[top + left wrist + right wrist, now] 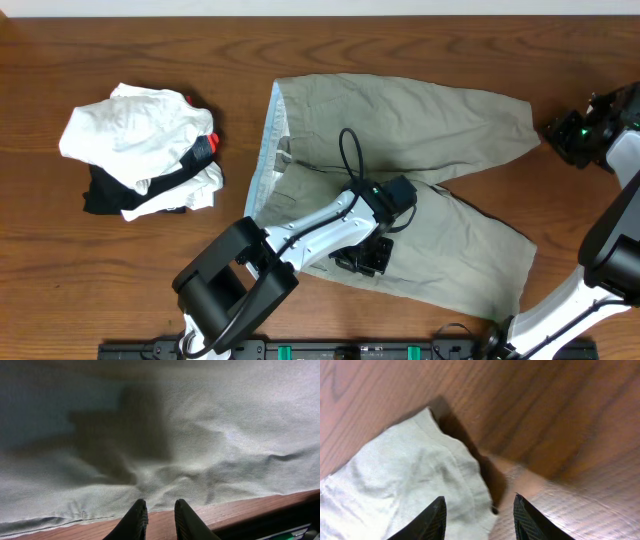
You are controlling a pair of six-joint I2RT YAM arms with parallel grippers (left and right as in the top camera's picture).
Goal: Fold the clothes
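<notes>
The khaki shorts, the clothes (420,115), lie spread across the middle of the table with the pale blue waistband (266,150) at the left. My left gripper (362,260) sits at the near leg's lower side edge. In the left wrist view its fingertips stand narrowly apart (157,505) just over the cloth edge (200,440), and hold nothing. My right gripper (562,133) hovers just past the far leg's end. It is open (480,501), with the leg's hem corner (405,475) lying below, between and left of the fingers, untouched.
A pile of white and black garments with a red bit (140,150) lies at the left of the wooden table (90,290). The left arm's cable (348,150) loops over the shorts. A dark rail (330,350) runs along the table's front edge.
</notes>
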